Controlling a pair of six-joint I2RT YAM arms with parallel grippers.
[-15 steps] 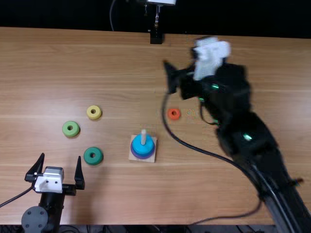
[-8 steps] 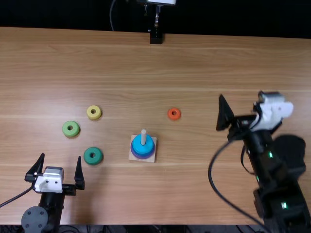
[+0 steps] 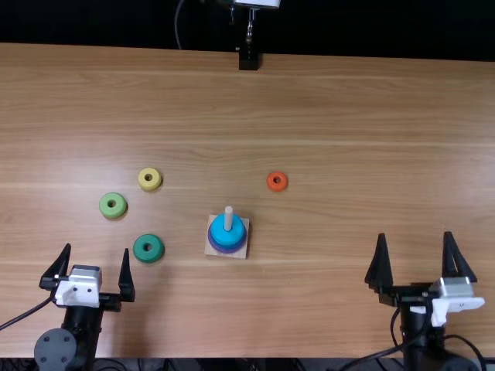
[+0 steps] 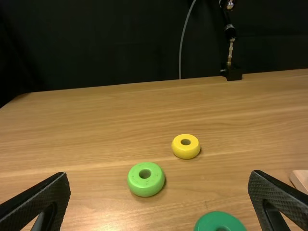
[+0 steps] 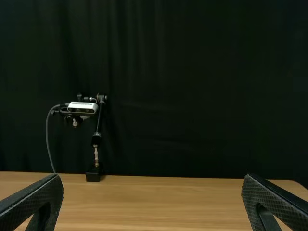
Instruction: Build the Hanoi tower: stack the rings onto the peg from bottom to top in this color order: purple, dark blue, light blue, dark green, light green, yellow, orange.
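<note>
Wooden counter (image 3: 325, 100): central peg (image 3: 228, 219) holds purple ring (image 3: 224, 249) below light blue ring (image 3: 221, 233); dark blue ring unclear. Four remain: dark green ring (image 3: 140, 250), light green ring (image 3: 104, 209), yellow ring (image 3: 142, 183) left; orange ring (image 3: 270, 184) farther right. Left end effector (image 3: 97, 249), right end effector (image 3: 415, 235) spread wide, empty.

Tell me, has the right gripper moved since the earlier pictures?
Yes. In the top view, the right gripper has moved farther right of the peg and closer to the near edge of the table.
</note>
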